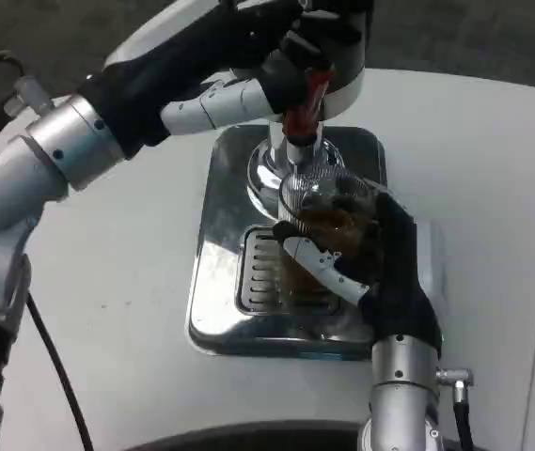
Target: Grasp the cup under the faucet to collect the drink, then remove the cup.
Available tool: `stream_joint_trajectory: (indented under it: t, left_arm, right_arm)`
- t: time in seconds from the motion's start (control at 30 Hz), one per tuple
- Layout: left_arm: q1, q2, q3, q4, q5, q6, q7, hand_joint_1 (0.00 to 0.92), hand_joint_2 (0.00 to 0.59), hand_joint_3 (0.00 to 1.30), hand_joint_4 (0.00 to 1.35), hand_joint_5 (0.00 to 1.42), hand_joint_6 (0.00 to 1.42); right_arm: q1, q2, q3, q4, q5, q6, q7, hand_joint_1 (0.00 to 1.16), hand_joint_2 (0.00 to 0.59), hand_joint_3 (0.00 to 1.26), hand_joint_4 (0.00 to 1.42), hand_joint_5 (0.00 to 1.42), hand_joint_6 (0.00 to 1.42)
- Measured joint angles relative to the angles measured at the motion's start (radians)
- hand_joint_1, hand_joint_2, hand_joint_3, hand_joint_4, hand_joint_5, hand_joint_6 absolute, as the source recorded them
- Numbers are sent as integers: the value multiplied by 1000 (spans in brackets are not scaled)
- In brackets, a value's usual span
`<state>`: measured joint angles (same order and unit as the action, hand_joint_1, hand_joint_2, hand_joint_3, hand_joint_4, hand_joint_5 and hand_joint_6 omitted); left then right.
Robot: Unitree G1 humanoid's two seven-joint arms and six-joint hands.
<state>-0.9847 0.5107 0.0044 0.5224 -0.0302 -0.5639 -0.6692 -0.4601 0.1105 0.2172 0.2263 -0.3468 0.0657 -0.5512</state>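
Head view: right hand (380,272) is wrapped around the glass cup (328,230) under the faucet (300,127), brown drink already inside. Left hand (276,66) grips the tap handle (316,89). Honestly, yank the cup before shutting off and the drip tray (220,282) floods.

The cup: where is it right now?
In the head view, the cup sits centre-right, gripped by the right hand under the faucet, above the drip tray.

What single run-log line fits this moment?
left hand: on tap | right hand: holds cup under tap | cup: brown drink inside | tray: below
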Motion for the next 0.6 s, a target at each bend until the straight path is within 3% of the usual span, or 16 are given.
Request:
stream_joint_trajectory:
  t: [0.23,0.6]
  left_arm:
    - [45,1,28,-52,-7,24,10,0,0,219,265,426,288]
    - [115,2,58,-138,-13,71,29,0,0,229,278,440,307]
  right_arm:
    - [66,5,11,-87,-5,22,16,796,228,698,805,750,408]
    - [184,-35,34,-265,-18,63,63,804,219,714,830,781,425]
